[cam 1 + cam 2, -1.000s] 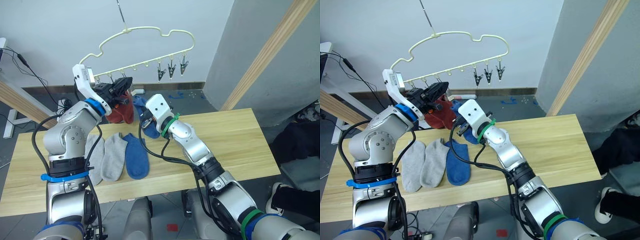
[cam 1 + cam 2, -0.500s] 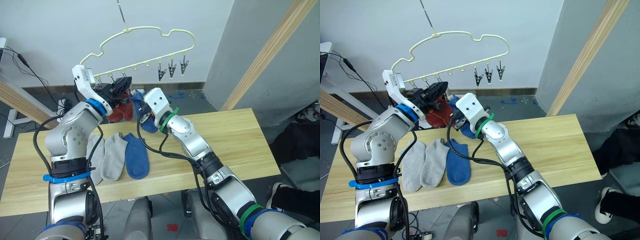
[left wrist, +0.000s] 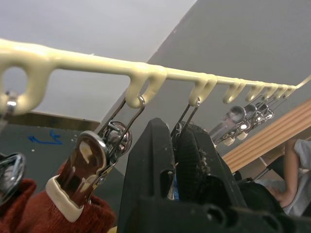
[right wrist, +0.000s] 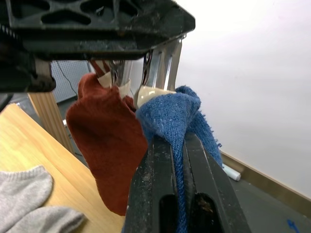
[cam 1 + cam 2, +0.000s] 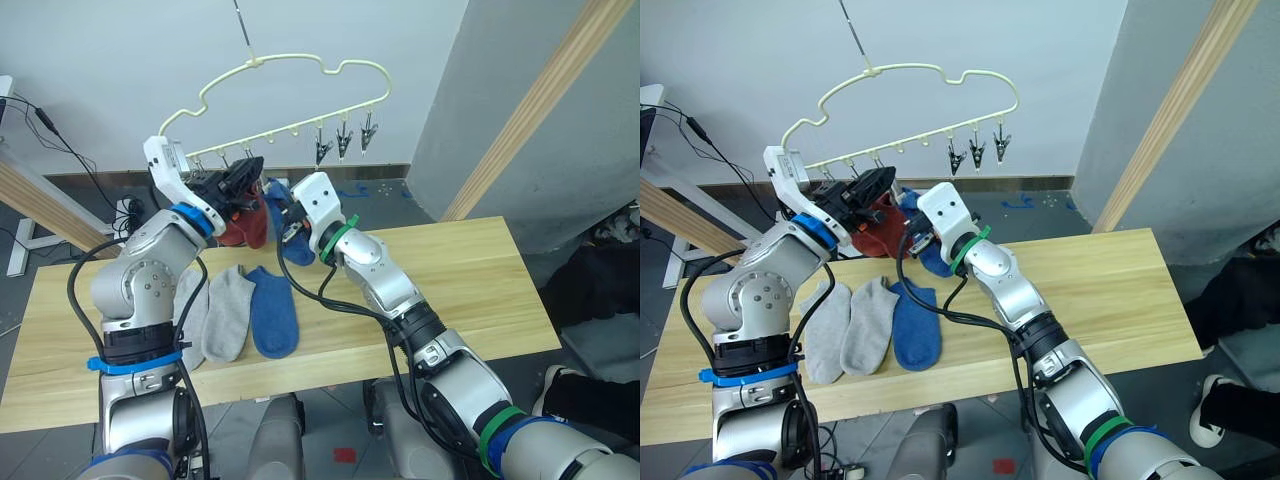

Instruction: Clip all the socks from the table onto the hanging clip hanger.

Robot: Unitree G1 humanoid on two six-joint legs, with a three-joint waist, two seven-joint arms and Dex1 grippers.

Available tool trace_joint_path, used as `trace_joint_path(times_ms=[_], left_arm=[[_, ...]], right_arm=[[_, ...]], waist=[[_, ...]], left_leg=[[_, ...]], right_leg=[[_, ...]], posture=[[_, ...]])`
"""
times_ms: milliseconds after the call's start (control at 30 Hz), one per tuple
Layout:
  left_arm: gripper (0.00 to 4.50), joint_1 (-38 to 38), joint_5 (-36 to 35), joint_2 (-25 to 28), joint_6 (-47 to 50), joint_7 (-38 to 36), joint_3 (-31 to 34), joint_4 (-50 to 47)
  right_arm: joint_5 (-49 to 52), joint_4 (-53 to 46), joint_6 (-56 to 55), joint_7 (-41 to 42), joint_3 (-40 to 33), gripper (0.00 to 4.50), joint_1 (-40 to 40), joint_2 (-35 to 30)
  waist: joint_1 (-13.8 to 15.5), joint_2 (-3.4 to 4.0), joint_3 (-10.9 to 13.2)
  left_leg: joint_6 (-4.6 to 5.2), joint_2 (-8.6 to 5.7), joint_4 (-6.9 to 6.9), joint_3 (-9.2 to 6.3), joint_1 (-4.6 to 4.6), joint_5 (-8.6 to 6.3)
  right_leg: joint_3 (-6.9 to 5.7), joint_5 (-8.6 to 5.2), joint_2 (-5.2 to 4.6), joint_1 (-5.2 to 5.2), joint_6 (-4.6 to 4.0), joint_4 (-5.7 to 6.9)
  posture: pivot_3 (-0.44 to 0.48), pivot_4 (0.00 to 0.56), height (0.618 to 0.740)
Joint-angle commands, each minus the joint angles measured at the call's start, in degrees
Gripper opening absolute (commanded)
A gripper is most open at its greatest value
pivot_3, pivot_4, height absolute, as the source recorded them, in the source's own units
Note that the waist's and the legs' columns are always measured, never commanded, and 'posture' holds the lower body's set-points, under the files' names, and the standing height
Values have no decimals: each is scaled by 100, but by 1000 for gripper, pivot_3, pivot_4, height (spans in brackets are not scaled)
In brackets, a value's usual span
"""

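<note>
The clip hanger (image 5: 290, 85) hangs by its hook above the far edge of the worktop (image 5: 470, 290), its bottom bar sloping down toward the robot's left. Three dark clips (image 5: 343, 141) dangle free at the bar's higher end.

Under the lower end of the bar hangs a rust red sock (image 5: 245, 222), gripped at its top by a metal clip with a cream tip (image 3: 77, 177).

The left tool (image 5: 243, 178) is raised to the bar just beside that red sock. Its two black fingers (image 3: 150, 165) are nearly together, pinching the metal clip (image 3: 181, 127) that hangs from the next hook of the bar.

The right tool (image 5: 290, 222) reaches up from the other side, its fingers narrow and clamped on a blue sock (image 4: 177, 114). The bunched top of this sock is lifted right against the cream tip of a clip beside the red sock, and the rest of it hangs below the bar, next to the red one.

On the worktop below the hanger's lower end lie three more socks side by side: two light grey socks (image 5: 228, 312) and, on the side nearer the right arm, a second blue sock (image 5: 272, 312), flat and touching the grey one next to it.
</note>
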Motion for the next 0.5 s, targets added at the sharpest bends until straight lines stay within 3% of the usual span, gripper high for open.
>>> trace_joint_path(times_ms=[33,367,500], left_arm=[[110,74,-82,-54,56,72,15,-210],[110,187,-209,-95,240,108,23,-326],[1322,204,-215,-69,225,135,49,-329]], right_arm=[[166,-215,-97,86,25,0,-325,775],[363,-244,-14,43,4,0,-354,811],[455,-247,24,-7,-53,0,-390,823]], waist=[[1,0,0],[1,0,0],[3,-1,0]], left_leg=[[0,0,0,0,0,0],[0,0,1,0,0,0],[0,0,2,0,1,0]], right_leg=[[0,0,0,0,0,0],[0,1,0,0,0,2],[0,1,0,0,0,4]], posture=[[-47,306,740],[-43,306,740],[-43,305,740]])
